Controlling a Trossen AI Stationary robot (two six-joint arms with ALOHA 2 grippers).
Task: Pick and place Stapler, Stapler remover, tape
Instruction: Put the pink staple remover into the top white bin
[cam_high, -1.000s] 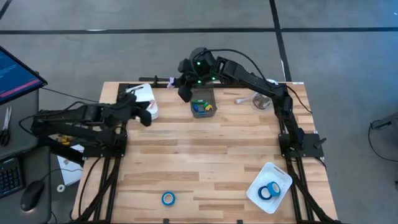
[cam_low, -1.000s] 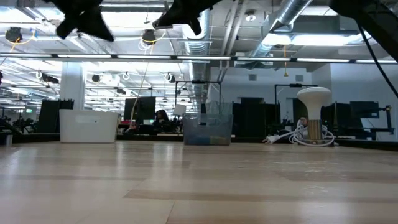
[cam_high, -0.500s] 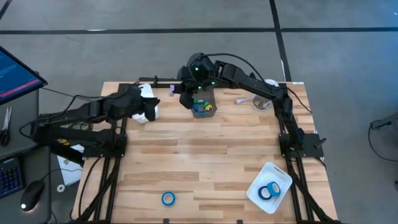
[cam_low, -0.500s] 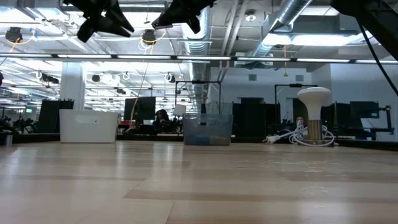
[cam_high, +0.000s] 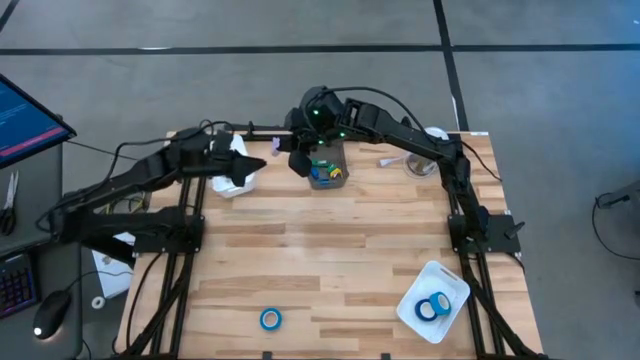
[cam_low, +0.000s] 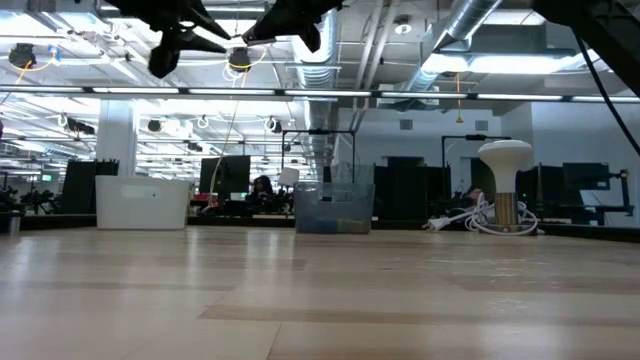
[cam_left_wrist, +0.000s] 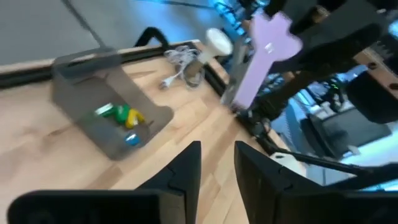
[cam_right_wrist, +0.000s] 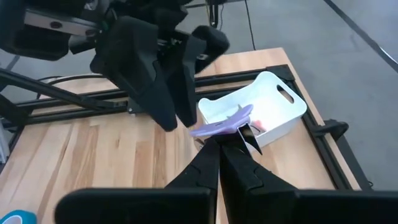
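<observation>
My right gripper (cam_right_wrist: 221, 142) is up over the table's far side, between the white bin (cam_high: 238, 182) and the grey bin (cam_high: 326, 160), and is shut on a flat lavender stapler remover (cam_right_wrist: 219, 128). My left gripper (cam_left_wrist: 217, 163) hangs open in the air just left of it, above the white bin (cam_right_wrist: 273, 106). Its fingers point at the remover (cam_left_wrist: 261, 53) without touching it. One blue tape roll (cam_high: 270, 318) lies flat near the table's near edge. Two more (cam_high: 433, 307) lie in a white tray (cam_high: 452, 283). I see no stapler. My right gripper pinches the lavender stapler remover between its two fingers, about midway along the piece (cam_right_wrist: 222, 132). The piece is lifted clear of the table and lies roughly level. An end sticks out on either side of the fingers.
The grey bin (cam_left_wrist: 106, 118) holds small green, yellow and blue items. A white mushroom-shaped lamp with a coiled cable (cam_low: 503, 195) and a metal cup (cam_high: 420, 163) stand at the far right corner. Bare wood fills the table's middle (cam_high: 320, 250).
My left gripper has swung up and toward the table's far right, from beside the white bin to over it, closing on my right gripper. My right gripper has shifted slightly toward the table's near side with the remover and then held still.
</observation>
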